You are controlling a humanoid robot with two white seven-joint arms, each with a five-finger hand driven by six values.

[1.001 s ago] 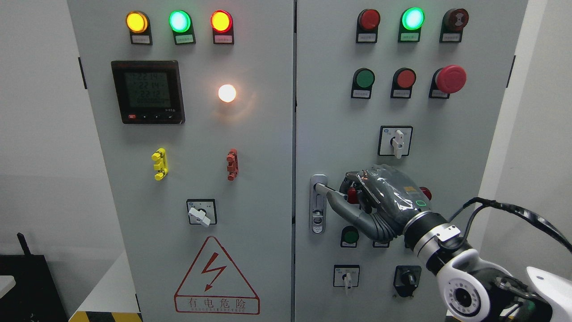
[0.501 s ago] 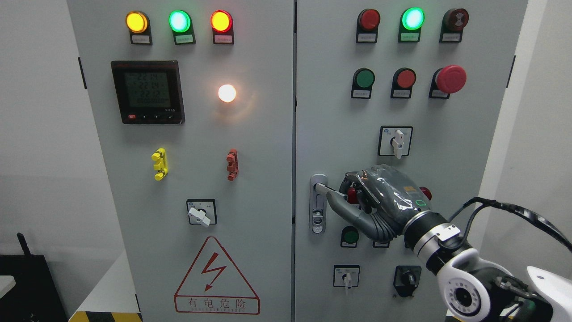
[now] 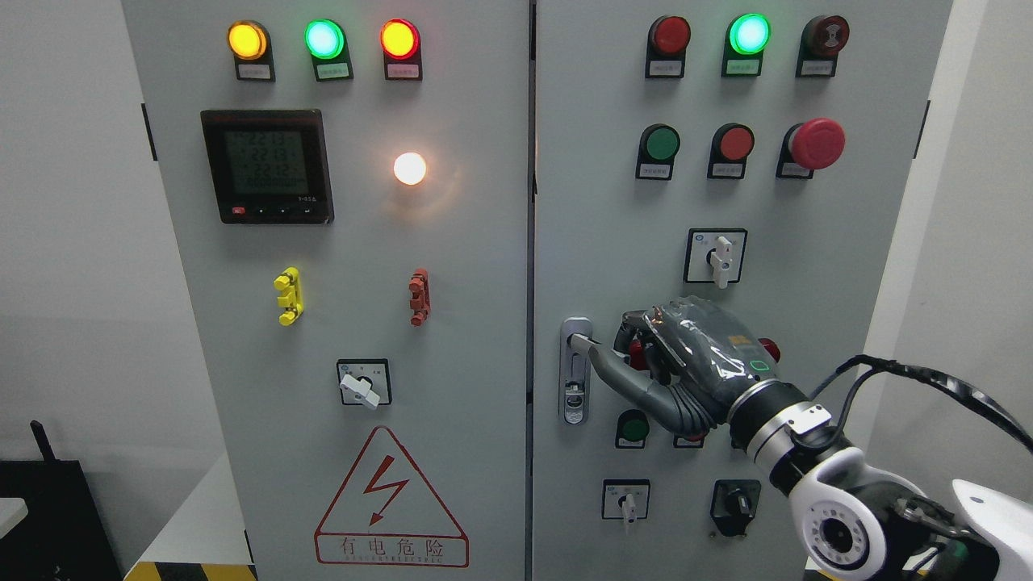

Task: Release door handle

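Where grey cabinet (image 3: 452, 323) fronts white wall (image 3: 64, 242), right hand (image 3: 686, 355) seemingly grips door handle (image 3: 578, 343).

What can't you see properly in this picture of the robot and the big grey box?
Head view only:
- Door handle lever: the right hand covers it.
- Red button: mostly behind that hand.
- Meter digits: too blurry.
- Button labels: too small.
- Left arm: outside the picture.

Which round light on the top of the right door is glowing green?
The middle round light: it glows bright green, between two dark red ones.
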